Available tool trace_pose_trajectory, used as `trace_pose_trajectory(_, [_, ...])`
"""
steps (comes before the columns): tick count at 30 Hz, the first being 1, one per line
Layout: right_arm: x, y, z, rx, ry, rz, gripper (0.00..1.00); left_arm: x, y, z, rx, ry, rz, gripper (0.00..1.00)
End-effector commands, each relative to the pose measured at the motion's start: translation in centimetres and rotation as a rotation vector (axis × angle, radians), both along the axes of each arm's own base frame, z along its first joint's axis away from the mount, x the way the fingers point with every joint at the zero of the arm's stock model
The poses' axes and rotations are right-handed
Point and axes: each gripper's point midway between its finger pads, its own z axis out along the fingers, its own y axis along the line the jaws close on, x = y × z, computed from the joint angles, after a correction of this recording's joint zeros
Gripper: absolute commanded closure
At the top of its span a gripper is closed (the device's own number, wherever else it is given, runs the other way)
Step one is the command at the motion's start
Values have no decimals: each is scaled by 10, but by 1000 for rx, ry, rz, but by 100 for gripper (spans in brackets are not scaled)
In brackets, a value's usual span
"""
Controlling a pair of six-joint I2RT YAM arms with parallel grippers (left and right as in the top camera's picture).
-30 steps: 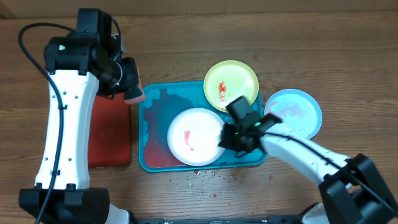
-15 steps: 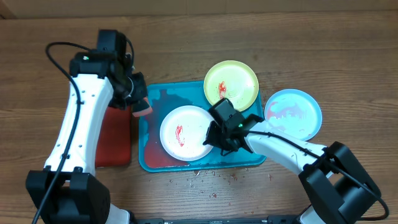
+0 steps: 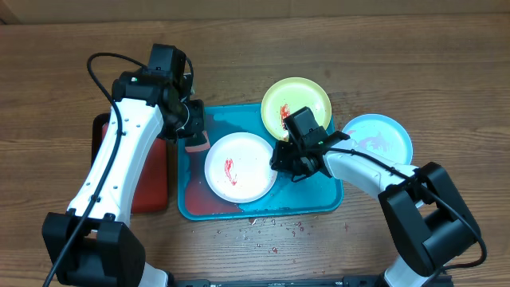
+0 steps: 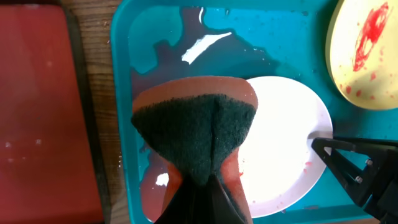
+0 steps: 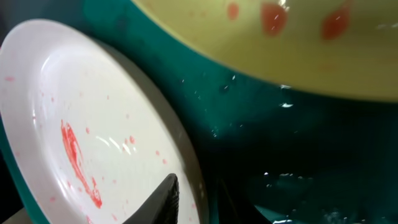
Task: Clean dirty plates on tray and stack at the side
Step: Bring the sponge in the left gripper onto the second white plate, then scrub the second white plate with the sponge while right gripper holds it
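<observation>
1. Left wrist view: the left gripper (image 4: 202, 186) is pinched narrow on a sponge (image 4: 196, 127), with the green scouring face toward the camera. The sponge hangs over the left edge of the white plate (image 4: 283, 155). This plate lies in the wet teal tray (image 4: 155, 37), and most of it is to the right of the sponge. The right gripper (image 4: 318, 147) meets the plate's right rim. A yellow-green plate (image 4: 367, 56) sits at upper right and a red tray (image 4: 43, 112) fills the left.
2. Right wrist view: one black fingertip (image 5: 165, 196) rests on the white plate's upper face at its rim. The other finger is visible just outside the rim, so I judge this a narrow grip on the rim. The red smear (image 5: 78, 158) lies at lower left, and the yellow-green plate crosses the top.
3. Overhead view: the white plate sits mid-tray between the two grippers. The sponge arm is nearer the smear, which lies down and right of the sponge with nothing between them. A light blue plate (image 3: 376, 145) rests on the table (image 3: 446, 64), right of the tray. Crumbs (image 3: 263, 227) are scattered below it. A long wipe could run into the right fingers.
</observation>
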Motion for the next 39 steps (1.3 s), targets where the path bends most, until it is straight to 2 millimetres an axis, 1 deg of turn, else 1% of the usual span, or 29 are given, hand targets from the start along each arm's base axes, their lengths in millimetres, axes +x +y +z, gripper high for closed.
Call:
trace_pose_trajectory(1, [-1, 11, 1, 36, 6, 42, 80, -5, -6, -7, -12, 16, -52, 96])
trace_pose_trajectory(4, [-1, 10, 1, 41, 28, 3, 95, -10, -5, -17, -13, 38, -52, 96])
trace_pose_trajectory(5, [-1, 10, 1, 43, 35, -11, 96, -13, -7, -23, -21, 48, -59, 96])
trace_pose_trajectory(6, [0, 11, 1, 45, 36, -14, 96, -15, -9, -29, -34, 55, -72, 96])
trace_pose_trajectory(7, [-1, 12, 1, 46, 41, -22, 96, -20, -14, -43, -64, 66, -85, 96])
trace_pose_trajectory(12, [-6, 17, 0, 32, 37, -14, 96, -23, -30, -80, -148, 34, -133, 96])
trace_pose_trajectory(15, [-8, 20, -1, 19, 28, -5, 96, -25, -35, -98, -167, 11, -147, 96])
trace_pose_trajectory(19, [-9, 21, -1, 19, 29, -2, 96, -33, -39, -113, -154, 6, -167, 96])
trace_pose_trajectory(22, [-9, 21, -1, 19, 29, -2, 96, -41, -33, -129, -74, 17, -173, 96])
trace_pose_trajectory(26, [-9, 21, -1, 18, 29, -2, 96, -61, -11, -153, 79, 72, -150, 96])
trace_pose_trajectory(29, [-9, 21, -1, 18, 29, -2, 96, -77, -6, -165, 91, 120, -151, 96])
trace_pose_trajectory(30, [-9, 21, -1, 18, 29, -2, 96, -86, -17, -168, 25, 148, -197, 96])
trace_pose_trajectory(31, [-9, 21, -1, 18, 29, -2, 96, -90, -31, -167, -55, 154, -265, 96])
trace_pose_trajectory(34, [-9, 21, -1, 18, 28, -2, 96, -103, -78, -148, -341, 130, -458, 96])
trace_pose_trajectory(35, [-9, 21, -1, 18, 28, -3, 96, -105, -88, -142, -406, 119, -490, 96])
trace_pose_trajectory(36, [-9, 20, -1, 16, 27, -3, 96, -105, -94, -138, -443, 107, -507, 96])
trace_pose_trajectory(39, [-9, 20, -1, 16, 28, -3, 96, -97, -94, -138, -433, 72, -513, 96])
